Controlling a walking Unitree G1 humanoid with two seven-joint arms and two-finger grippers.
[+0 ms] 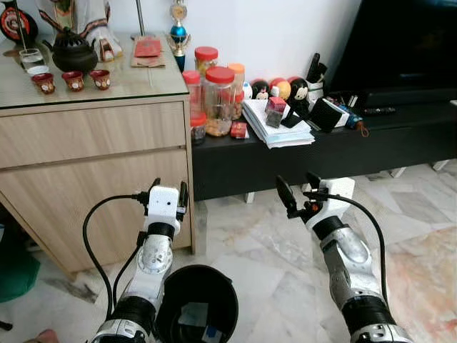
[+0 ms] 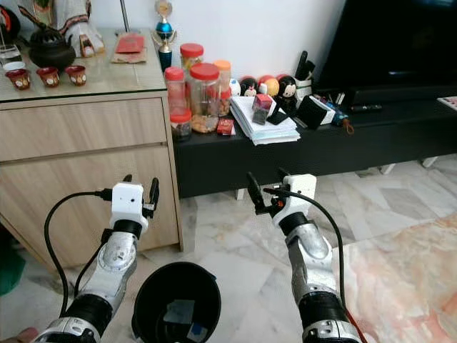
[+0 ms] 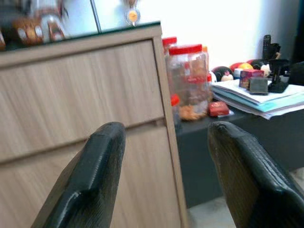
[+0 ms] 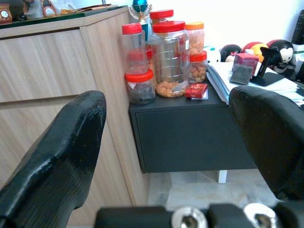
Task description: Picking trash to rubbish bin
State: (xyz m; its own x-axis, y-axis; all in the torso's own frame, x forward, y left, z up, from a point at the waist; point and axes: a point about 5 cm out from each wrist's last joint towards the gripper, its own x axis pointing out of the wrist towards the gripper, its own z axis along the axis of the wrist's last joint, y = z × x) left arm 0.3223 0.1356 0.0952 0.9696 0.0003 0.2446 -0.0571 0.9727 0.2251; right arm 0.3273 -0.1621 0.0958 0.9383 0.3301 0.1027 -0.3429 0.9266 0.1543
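The robot stands facing a wood cabinet (image 1: 93,150) and a low black shelf (image 1: 321,153); the black bin (image 1: 196,304) sits on the floor right in front of it, between the two arms, and it has a few small bits inside already.

The thing that looks most like trash is a small red packet (image 1: 238,129); it lies flat on the black shelf, just beside the jars with red lids, and I think that is what gets picked next, though I cannot be sure it is trash. It is ahead of both grippers and lower down; its long side runs along the shelf edge. The right gripper (image 1: 300,193) looks a bit nearer to it, so that arm seems the better one to reach.

The right gripper has its two fingers spread wide with nothing in them; the left gripper (image 1: 166,187) is wide too, and holds nothing, and it points forward by the cabinet front.

Count: one bin; one red packet; about five jars (image 1: 218,100); one pile of papers (image 1: 275,128); three little red cups (image 1: 71,80); one dark teapot (image 1: 71,51).
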